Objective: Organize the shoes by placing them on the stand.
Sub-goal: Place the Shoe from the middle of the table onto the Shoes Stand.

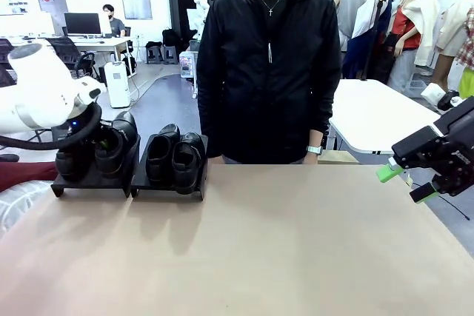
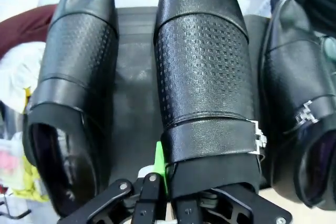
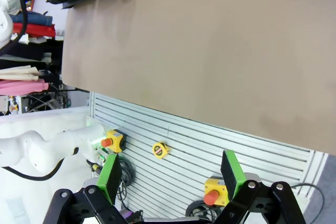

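clamped on the heel collar of a textured dress shoe [image 2: 202, 82], my left gripper [image 2: 163, 182] hangs over the left platform of the stand [image 1: 95, 183], one green pad just visible against the leather in the left wrist view. that shoe sits beside its twin [image 2: 73, 93] on the dark platform top, and i think the sole is already down, though the view is too close to be sure. to finish this step well i would check that the shoe rests flat and parallel to its neighbour, spread the jaws slowly, then lift straight up so the collar does not drag the shoe askew. my right gripper [image 1: 404, 183] waits spread wide and empty off the table's right edge, well apart from everything. count: four black shoes, two on each platform, with the loafer pair [image 1: 175, 155] on the right platform [image 1: 169, 185]; two platforms touching side by side; one person [image 1: 266, 64] standing at the far side.
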Robot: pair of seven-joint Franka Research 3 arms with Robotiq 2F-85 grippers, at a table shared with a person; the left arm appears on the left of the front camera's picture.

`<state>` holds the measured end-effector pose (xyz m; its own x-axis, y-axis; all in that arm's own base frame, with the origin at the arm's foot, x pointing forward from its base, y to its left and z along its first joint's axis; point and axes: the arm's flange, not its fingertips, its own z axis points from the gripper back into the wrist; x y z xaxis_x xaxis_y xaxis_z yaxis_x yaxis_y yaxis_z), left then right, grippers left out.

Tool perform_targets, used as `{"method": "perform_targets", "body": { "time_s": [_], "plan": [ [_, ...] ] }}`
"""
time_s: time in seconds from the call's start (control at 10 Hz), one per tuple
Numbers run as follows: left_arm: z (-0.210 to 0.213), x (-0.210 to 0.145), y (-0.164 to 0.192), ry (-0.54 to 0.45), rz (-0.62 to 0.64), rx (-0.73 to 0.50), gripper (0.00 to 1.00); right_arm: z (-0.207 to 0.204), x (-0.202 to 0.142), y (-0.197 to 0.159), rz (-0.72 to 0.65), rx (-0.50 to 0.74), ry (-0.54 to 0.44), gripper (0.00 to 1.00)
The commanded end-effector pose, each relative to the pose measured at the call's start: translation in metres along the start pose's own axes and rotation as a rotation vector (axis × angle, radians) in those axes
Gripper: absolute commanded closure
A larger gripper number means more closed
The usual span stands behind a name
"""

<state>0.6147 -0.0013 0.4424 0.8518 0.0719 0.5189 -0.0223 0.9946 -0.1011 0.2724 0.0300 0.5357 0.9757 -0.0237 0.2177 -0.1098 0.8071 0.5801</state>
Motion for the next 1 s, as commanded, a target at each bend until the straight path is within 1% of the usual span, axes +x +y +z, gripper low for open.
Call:
{"method": "perform_targets", "body": {
  "time_s": [0.0,0.2,0.3,0.4,0.5,0.7,0.8,0.9],
  "plan": [
    [-0.005,0.003,-0.002,-0.045,-0.020,0.030,1.00,0.001,0.000,0.003,-0.022,0.021,-0.003,0.00],
    [-0.011,0.002,-0.002,-0.068,-0.024,0.065,1.00,0.001,0.000,0.003,-0.022,0.021,-0.003,0.00],
    [-0.011,0.003,-0.003,-0.091,-0.015,0.069,0.70,0.001,0.000,0.003,-0.022,0.021,-0.003,0.00],
    [-0.012,0.002,-0.003,-0.098,-0.017,0.085,0.13,0.001,0.000,0.003,-0.022,0.021,-0.003,0.00],
    [-0.010,0.002,-0.003,-0.102,-0.019,0.098,0.00,0.001,0.000,0.003,-0.022,0.021,-0.003,0.00],
    [0.007,0.001,-0.005,-0.097,-0.033,0.074,0.00,0.001,0.000,0.003,-0.022,0.021,-0.003,0.00],
    [0.027,-0.002,-0.008,-0.121,-0.045,0.079,0.00,0.001,0.000,0.003,-0.022,0.021,-0.003,0.00],
    [0.056,-0.009,-0.010,-0.129,-0.088,0.057,0.00,0.001,0.000,0.003,-0.022,0.021,-0.003,0.00]
  ]
}}
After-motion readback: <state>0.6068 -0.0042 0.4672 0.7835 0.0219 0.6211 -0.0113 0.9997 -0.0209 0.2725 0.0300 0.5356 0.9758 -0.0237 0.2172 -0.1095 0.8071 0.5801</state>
